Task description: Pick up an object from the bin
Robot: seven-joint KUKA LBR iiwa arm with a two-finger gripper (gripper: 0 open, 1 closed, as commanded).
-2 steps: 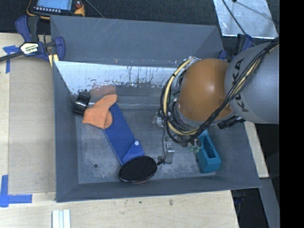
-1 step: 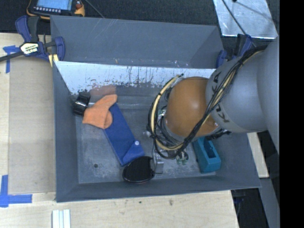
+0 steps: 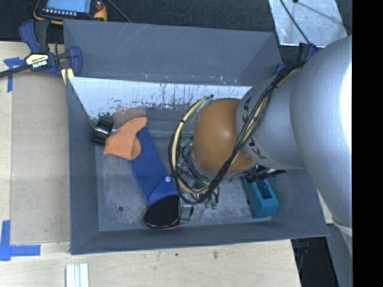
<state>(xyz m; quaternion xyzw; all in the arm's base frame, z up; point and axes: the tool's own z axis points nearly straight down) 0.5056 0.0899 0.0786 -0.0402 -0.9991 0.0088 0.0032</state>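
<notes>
Gripper [image 3: 188,209], its grip impossible to tell, touches a glossy black oval disc [image 3: 160,214] at six o'clock; a flat blue slab [image 3: 149,167] and a soft orange cloth [image 3: 124,140] lie toward ten.

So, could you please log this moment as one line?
gripper: low at bin front, beside black oval disc | nearby: blue slab, teal block

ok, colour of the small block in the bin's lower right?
The block is teal blue; the camera view shows it clearly, beside the arm.
</notes>
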